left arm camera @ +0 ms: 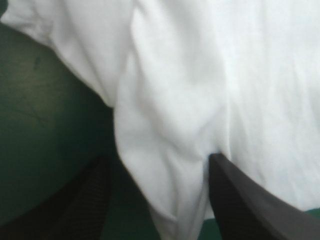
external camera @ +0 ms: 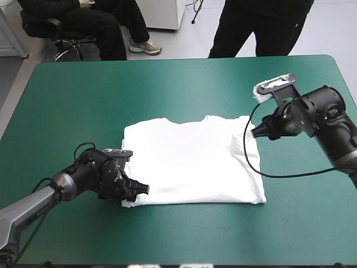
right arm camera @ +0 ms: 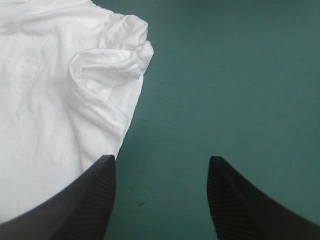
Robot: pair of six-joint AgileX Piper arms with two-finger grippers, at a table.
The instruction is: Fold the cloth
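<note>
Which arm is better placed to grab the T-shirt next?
Left, probably: the left gripper stands open around an edge of the T-shirt; the right gripper is open over teal-green cover beside it.

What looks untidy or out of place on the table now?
The T-shirt lies mostly flat, but one sleeve, ahead of the open right jaws, is curled into a bunched lump. Nothing else stands out.

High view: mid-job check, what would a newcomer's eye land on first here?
The white T-shirt lies flat mid-table on the teal-green cover. The left gripper sits at its near-left corner, jaws open with cloth between them; the right gripper is at the far-right sleeve, jaws open, mostly cover between them.
</note>
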